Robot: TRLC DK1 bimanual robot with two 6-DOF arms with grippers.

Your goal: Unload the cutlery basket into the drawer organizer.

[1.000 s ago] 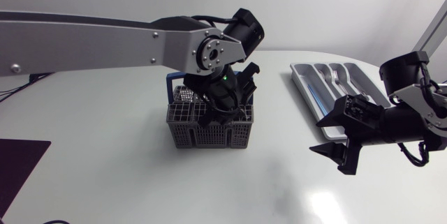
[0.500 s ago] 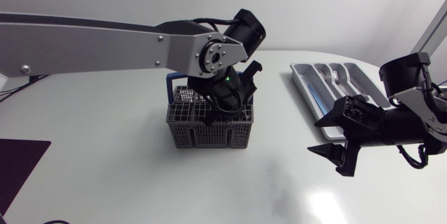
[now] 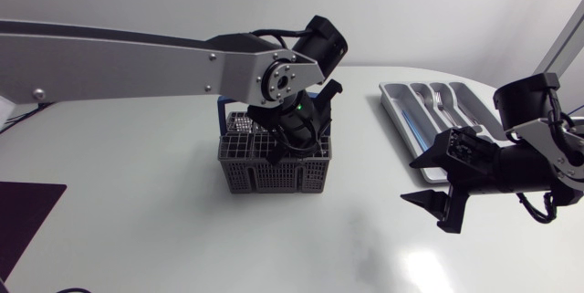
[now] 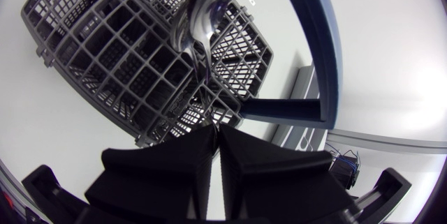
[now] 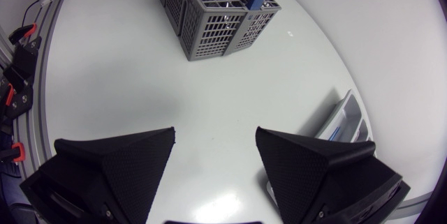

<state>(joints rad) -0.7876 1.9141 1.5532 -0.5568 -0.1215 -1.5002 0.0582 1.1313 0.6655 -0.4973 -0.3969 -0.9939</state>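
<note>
fingers of l gripper pinch spoon handle in basket; r gripper agape. spoon prob stiff, light, slick; i'd hold mid-handle.

The head camera sits fixed above the desk and looks down at a slant from well back. It takes in both arms, the cutlery basket at the middle and the drawer organizer at the far right. The left wrist camera rides just behind the left claw and faces along its fingers into the basket's grid from very near, where they pinch a spoon. The right wrist camera looks past the spread right claw across the desk, with the basket well ahead. All three views share the basket. The head and right wrist views also share the organizer.
</note>
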